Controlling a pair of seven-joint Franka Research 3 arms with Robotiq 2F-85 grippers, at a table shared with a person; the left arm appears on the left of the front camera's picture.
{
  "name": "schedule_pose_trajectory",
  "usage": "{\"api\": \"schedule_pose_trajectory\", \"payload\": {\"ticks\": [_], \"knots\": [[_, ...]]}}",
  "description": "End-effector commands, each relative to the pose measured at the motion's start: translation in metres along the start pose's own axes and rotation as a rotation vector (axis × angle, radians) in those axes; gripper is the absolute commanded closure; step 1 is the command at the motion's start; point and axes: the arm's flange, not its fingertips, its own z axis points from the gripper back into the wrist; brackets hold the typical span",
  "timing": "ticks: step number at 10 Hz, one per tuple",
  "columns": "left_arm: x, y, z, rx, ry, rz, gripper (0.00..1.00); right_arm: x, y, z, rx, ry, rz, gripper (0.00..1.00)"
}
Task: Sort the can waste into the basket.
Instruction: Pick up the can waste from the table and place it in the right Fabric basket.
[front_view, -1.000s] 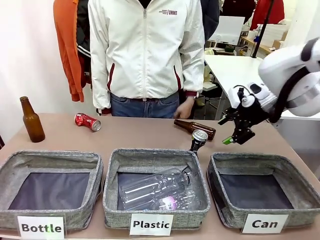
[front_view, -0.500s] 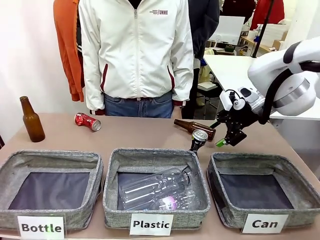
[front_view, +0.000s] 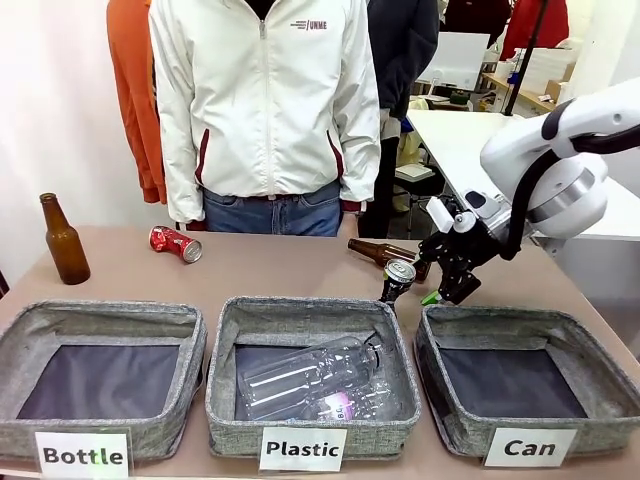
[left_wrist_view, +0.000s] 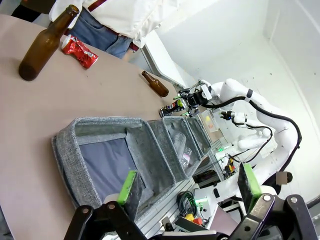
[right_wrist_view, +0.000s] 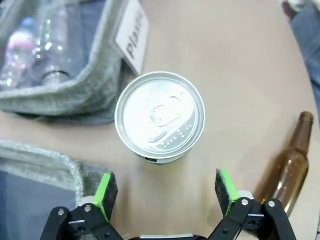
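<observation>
Our right fingers (right_wrist_view: 106, 192) stand spread wide and pinch nothing. Just beyond their tips, centred on the gap and touching neither pad, the dark can (right_wrist_view: 160, 116) stands upright on the worktop (right_wrist_view: 235, 75), its silver top facing us. Beside one pad is a grey corner of the Can basket (right_wrist_view: 47, 162). Past the can on that same side sits the Plastic basket (right_wrist_view: 75, 85), with clear bottles (right_wrist_view: 30, 45) inside. On the other side of these fingers, the lying brown bottle (right_wrist_view: 289, 167) rests on the worktop near the can without touching it. Well away from these fingers, across the worktop beyond the Plastic basket, the crushed red can (front_view: 176, 243) lies on its side, and the upright brown bottle (front_view: 63, 240) stands farther out. Our left fingers (left_wrist_view: 128, 187) are spread too and hold nothing, with the Bottle basket (left_wrist_view: 75, 145) just ahead of them.
</observation>
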Motion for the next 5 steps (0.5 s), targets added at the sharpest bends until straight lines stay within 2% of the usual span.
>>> {"api": "schedule_pose_trajectory", "payload": {"ticks": [1,5], "knots": [[0.002,-0.002,0.000,-0.016,-0.012,-0.020,0.00,-0.004,-0.015,-0.012,0.007,-0.041,0.005,0.00],[0.002,-0.002,0.000,-0.016,-0.012,-0.020,0.00,-0.014,-0.024,-0.037,0.056,-0.104,-0.028,0.00]]}}
